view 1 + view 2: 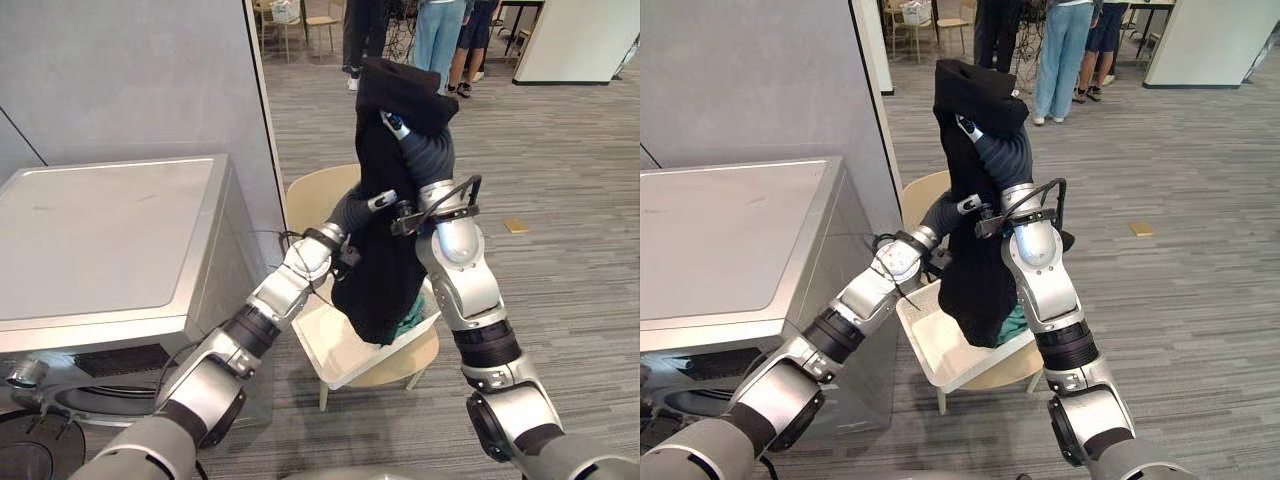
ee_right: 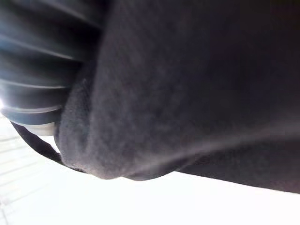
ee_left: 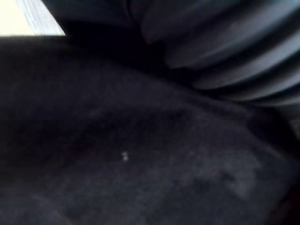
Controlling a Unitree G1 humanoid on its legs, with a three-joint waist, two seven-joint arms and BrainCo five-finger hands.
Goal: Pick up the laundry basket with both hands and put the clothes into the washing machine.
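Observation:
A long black garment (image 1: 385, 260) hangs high over the white laundry basket (image 1: 330, 350), which sits on a beige chair (image 1: 310, 195). My right hand (image 1: 428, 150) is raised with the top of the garment draped over it like a hood. My left hand (image 1: 352, 212) reaches in from the left and presses into the garment's middle, half buried in the cloth. Both wrist views look at the dark cloth (image 3: 140, 154) from very close. A green piece of clothing (image 1: 412, 322) lies in the basket under the garment's lower end. The silver washing machine (image 1: 110, 235) stands to the left.
A grey partition wall (image 1: 150, 80) rises behind the washing machine and ends just left of the chair. Several people (image 1: 440, 35) stand at the back on the striped carpet. A small tan object (image 1: 516, 226) lies on the floor to the right.

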